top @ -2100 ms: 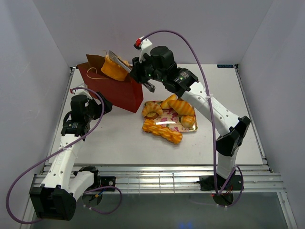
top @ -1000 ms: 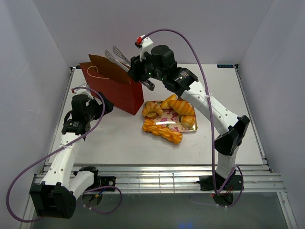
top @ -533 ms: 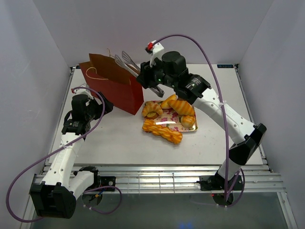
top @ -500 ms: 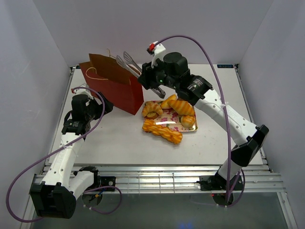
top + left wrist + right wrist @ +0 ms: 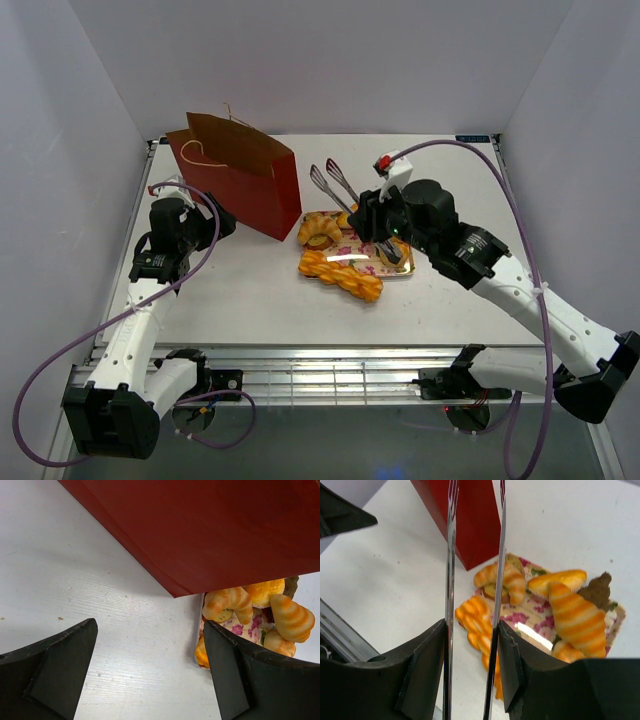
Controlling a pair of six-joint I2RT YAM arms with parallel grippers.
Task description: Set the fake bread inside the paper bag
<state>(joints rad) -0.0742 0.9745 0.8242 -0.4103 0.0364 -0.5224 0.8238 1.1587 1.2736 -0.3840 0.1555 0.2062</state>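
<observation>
worktop (image 5: 250, 300) read from the left: left pincer (image 5: 150, 650) is raised beside the paper bag (image 5: 240, 185), its fingers spread wide with nothing between them, facing the bag's red side. the bag stands upright at the far left with its mouth up. just right of its near corner lies the floral tray (image 5: 408, 270) with the fake bread (image 5: 345, 255) heaped on it: a croissant (image 5: 320, 230) at the bag-side end, and a twisted loaf (image 5: 345, 278) along the near edge, its long axis running from left to near right. next come the metal tongs (image 5: 335, 190), clamped at their handle end in the right pincer (image 5: 385, 240), the two blades parted and empty, slanting up and left over the tray toward the bag. in the right wrist view the croissant shows right behind the blades. so the bread lies under the tongs, between their tips and the pincer, and the right arm is much the nearer one. the next pick probably calls for tipping the blades down onto the croissant, then a short carry left to the bag's mouth.
</observation>
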